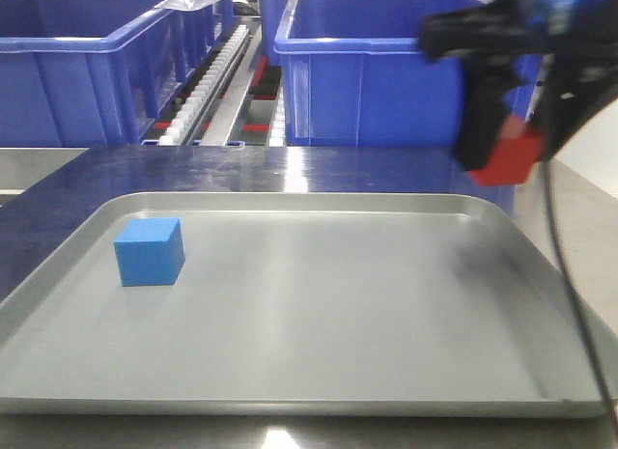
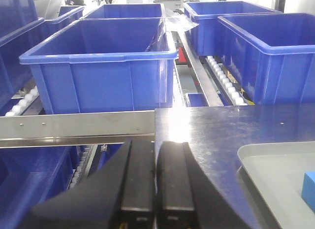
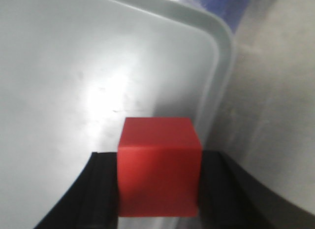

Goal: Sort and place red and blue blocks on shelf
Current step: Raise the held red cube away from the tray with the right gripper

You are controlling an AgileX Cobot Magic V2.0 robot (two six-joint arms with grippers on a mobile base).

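The right gripper (image 3: pixel 160 182) pinches the seemingly light, rigid red block (image 3: pixel 158 160) by two flat opposite faces above the tray's (image 1: pixel 290 406) right edge, while the left gripper (image 2: pixel 155 157) sits pressed together.

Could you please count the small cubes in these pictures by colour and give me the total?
Bright red matte cube, held in the right gripper: 1
Bright blue matte cube, resting on the shallow grey metal tray: 1
Total: 2

Grey tray (image 1: pixel 319 314) on dark tabletop (image 1: pixel 241 169); blue crates (image 1: pixel 367 82) on roller conveyor (image 1: pixel 208 82) behind.
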